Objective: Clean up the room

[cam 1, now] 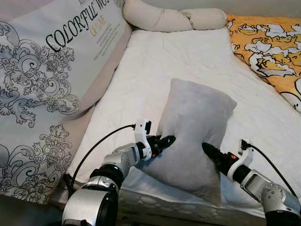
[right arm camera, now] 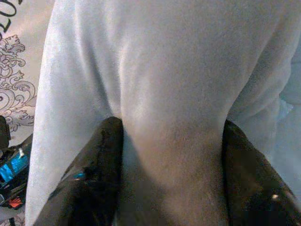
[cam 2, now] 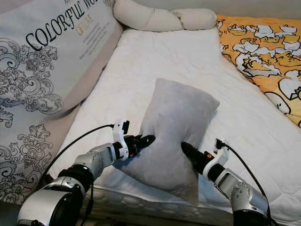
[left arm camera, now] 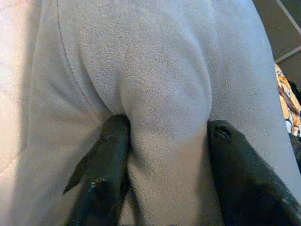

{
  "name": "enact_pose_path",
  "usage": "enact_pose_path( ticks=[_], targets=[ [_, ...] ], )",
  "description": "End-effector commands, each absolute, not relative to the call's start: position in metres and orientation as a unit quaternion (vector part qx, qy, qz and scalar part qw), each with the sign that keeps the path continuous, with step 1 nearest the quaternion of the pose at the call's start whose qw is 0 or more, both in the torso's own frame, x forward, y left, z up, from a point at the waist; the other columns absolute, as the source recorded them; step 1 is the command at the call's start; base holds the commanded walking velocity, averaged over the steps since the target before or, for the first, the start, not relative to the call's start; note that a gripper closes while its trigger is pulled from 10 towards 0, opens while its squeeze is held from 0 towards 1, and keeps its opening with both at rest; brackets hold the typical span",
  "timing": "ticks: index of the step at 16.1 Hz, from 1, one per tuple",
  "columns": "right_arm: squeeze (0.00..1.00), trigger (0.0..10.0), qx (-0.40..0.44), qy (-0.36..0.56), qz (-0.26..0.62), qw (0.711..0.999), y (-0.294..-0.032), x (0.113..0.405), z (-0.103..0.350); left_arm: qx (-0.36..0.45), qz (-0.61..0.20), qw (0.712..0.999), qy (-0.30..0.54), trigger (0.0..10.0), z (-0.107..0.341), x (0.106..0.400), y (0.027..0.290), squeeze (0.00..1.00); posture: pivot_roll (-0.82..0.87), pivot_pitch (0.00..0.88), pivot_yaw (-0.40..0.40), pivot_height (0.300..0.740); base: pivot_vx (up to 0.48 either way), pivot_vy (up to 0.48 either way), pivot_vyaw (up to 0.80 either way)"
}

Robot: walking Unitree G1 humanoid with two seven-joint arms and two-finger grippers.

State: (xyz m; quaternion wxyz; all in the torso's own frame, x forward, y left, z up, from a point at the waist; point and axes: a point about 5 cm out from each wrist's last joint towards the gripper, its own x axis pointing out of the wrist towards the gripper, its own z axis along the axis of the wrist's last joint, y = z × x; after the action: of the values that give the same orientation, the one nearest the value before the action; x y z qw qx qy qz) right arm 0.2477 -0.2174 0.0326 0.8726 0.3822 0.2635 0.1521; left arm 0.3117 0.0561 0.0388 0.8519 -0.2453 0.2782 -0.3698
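Grey pillow pinched from both sides at the near edge of the bed

The left gripper (cam 1: 168, 140) and right gripper (cam 1: 205, 147) are each clamped onto a fold of the grey pillow (cam 1: 195, 129), which is held upright over the white mattress (cam 1: 188, 61). A big printed cushion (cam 1: 42, 70) is propped at left, an orange patterned blanket (cam 1: 268, 42) spread far right.

Patterned headboard cushion (cam 1: 42, 80) — beige bolster (cam 1: 174, 19)

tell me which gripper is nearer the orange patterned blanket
Right. The right gripper pinches the grey pillow's blanket-side edge; the left gripper pinches its far edge, away from the orange blanket.
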Motion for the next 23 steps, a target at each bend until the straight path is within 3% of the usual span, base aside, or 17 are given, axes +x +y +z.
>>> enact_pose_path(
  ticks=[1,13,17,23],
  targets=[
    [0.00,0.0,0.386,0.274,0.174,0.864,-0.204,0.250,0.031,-0.238,-0.387,0.841,0.292,0.0,0.033,0.304,0.049,0.00,-0.05,0.000,0.085,0.740,0.000,0.000,0.00],
    [0.00,0.0,0.375,0.212,0.189,0.882,-0.189,0.261,0.049,-0.265,-0.385,0.847,0.251,0.0,0.046,0.312,0.056,0.00,-0.05,0.000,0.084,0.740,0.000,0.000,0.00],
    [0.00,0.0,0.369,0.158,0.216,0.890,-0.181,0.271,0.081,-0.248,-0.425,0.848,0.195,0.0,0.070,0.317,0.055,0.00,-0.05,0.000,0.076,0.740,0.000,0.000,0.00],
    [0.00,0.0,0.330,0.081,0.228,0.912,-0.174,0.291,0.126,-0.225,-0.432,0.872,0.048,0.0,0.145,0.329,0.063,0.00,-0.03,0.000,0.072,0.740,0.000,0.000,0.00]
  ],
)
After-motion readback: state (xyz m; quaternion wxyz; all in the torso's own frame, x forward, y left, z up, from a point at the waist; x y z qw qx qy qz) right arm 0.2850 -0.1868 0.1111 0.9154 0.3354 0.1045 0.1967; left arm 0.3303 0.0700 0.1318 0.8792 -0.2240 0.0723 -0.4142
